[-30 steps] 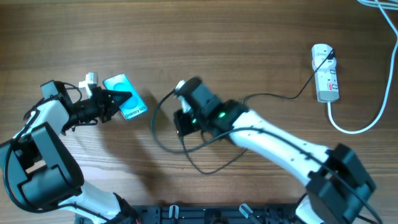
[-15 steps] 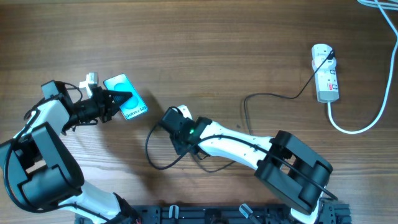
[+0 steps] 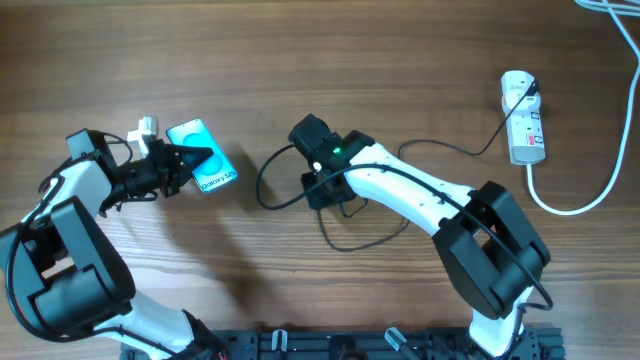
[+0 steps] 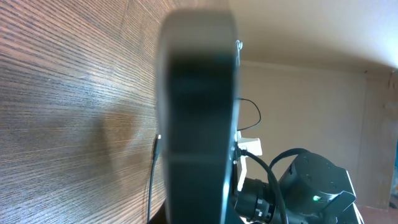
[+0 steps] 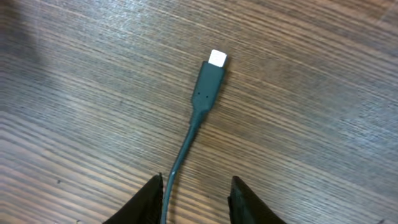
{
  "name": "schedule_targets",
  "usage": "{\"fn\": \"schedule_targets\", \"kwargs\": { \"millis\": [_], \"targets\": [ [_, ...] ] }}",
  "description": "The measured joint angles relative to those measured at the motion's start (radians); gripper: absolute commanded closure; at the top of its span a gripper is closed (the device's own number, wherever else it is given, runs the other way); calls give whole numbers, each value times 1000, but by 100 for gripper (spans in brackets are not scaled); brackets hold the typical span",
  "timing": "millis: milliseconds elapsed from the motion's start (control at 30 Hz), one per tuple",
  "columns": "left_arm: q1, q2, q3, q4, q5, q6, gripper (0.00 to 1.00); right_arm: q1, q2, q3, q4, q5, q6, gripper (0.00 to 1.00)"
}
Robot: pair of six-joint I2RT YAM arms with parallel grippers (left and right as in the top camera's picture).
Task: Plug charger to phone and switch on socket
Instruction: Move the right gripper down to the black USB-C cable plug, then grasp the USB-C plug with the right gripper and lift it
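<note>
The phone (image 3: 203,168), with a cyan screen and white frame, is held well above the table at the left, and my left gripper (image 3: 183,160) is shut on it. The left wrist view shows it only as a dark, blurred edge (image 4: 196,112). The charger is a thin black cable (image 3: 445,149) looping across the middle of the table to the white socket (image 3: 523,117) at the far right. Its metal-tipped connector (image 5: 210,81) lies flat on the wood. My right gripper (image 5: 196,202) is open over the cable, which runs beside the left fingertip (image 5: 154,198).
A thick white cord (image 3: 590,190) curves from the socket toward the right table edge. The right arm's body (image 4: 311,186) shows behind the phone in the left wrist view. Bare wooden tabletop lies between the phone and the cable loops.
My right gripper has opened, and the cable now lies loose on the table. The right arm swung down-left, then back up and right. The left arm and the phone stayed still.
</note>
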Motion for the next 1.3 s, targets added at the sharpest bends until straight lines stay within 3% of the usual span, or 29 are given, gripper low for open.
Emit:
{"fn": "schedule_targets", "kwargs": {
  "millis": [167,500,667,733,767,967,1100,1233,1300],
  "targets": [
    [0,0,0,0,0,0,96,0,39,-10,134,2,60,62],
    [0,0,0,-7,0,0,96,16,75,-7,145,118,127,81],
    [0,0,0,-7,0,0,96,16,76,-7,146,132,132,77],
    [0,0,0,-8,0,0,96,16,76,-7,146,135,132,90],
    [0,0,0,-7,0,0,96,16,76,-7,145,137,135,91],
    [0,0,0,-7,0,0,96,10,76,3,56,57,95,87],
    [0,0,0,-7,0,0,96,11,75,7,-27,-15,56,66],
    [0,0,-1,-7,0,0,96,18,73,7,-16,-17,52,76],
    [0,0,-1,-8,0,0,96,17,73,7,-11,-13,56,75]
  ]
}}
